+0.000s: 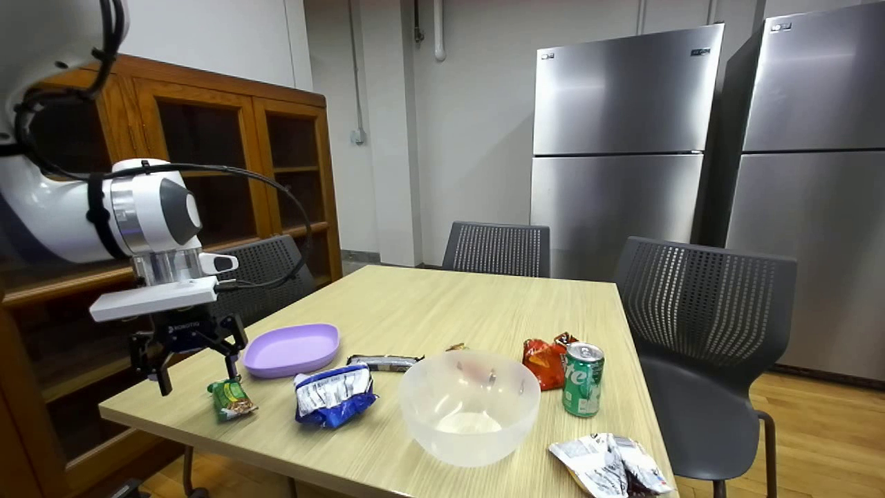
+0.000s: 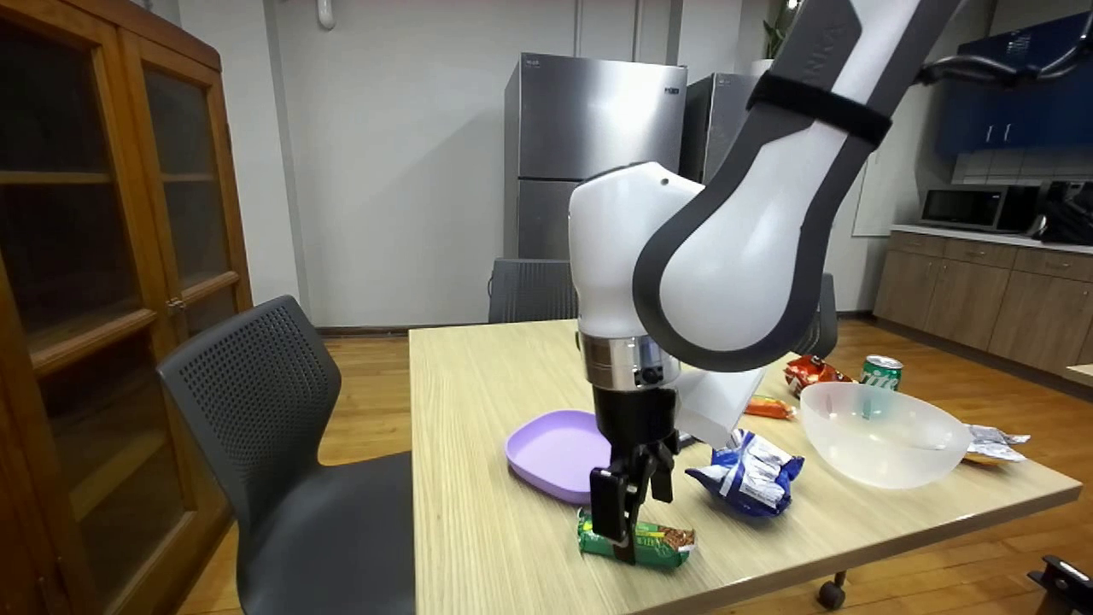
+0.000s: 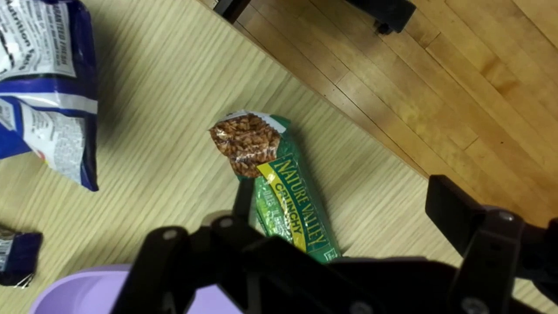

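the green wrapper [image 3: 291, 192] is glossy, crinkled plastic film. the tabletop [image 1: 456, 304] shows matt wood grain, the purple plate [image 1: 294, 349] smooth plastic.

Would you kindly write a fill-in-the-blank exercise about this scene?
The green packet nearest the claw reads "Nature Valley ____".
The claw's jaws are ____, not shut.
The blue-and-white packet lies ____ the green packet and the translucent bowl.
The can is mostly ____ in colour.
Missing words: Crunchy; open; between; green.
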